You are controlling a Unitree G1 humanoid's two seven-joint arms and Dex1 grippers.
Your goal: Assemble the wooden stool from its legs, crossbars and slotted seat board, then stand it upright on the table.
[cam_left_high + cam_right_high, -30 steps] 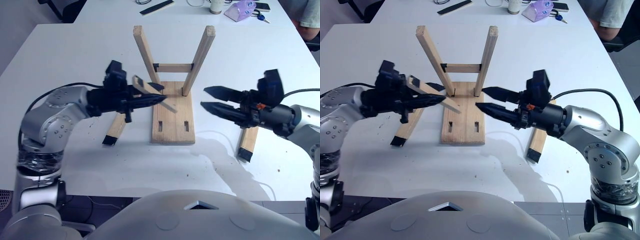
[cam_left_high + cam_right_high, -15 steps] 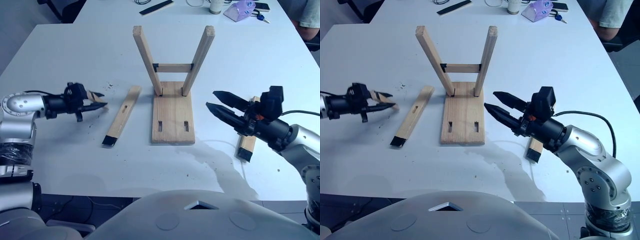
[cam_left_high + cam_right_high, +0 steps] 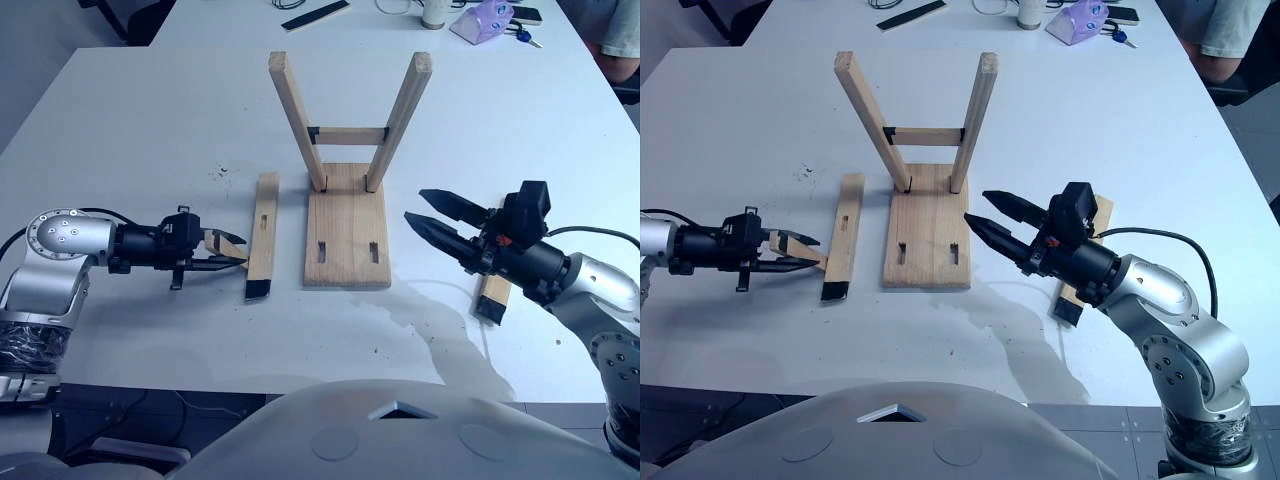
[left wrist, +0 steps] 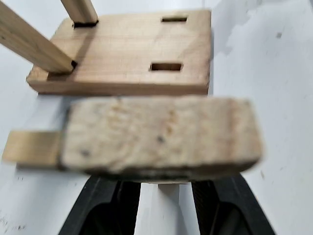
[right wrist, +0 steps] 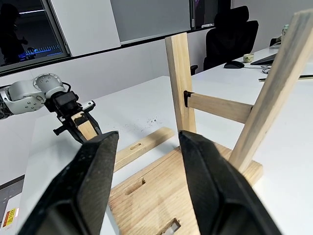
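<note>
Left gripper (image 3: 228,253): clamped on the short crossbar (image 3: 216,243), low over the table (image 3: 130,130).
Loose leg (image 3: 263,230): flat, slot upward, just beside the crossbar tip. Present the crossbar end square to that slot and tip it end down.
Seat board (image 3: 345,235): flat at mid-table; two legs and a rail stand in the far slots, near slots empty.
Right gripper (image 3: 418,205): jaws part open, empty, hovering beside the board.
Second leg (image 3: 495,288): under the right arm, partly hidden.
</note>
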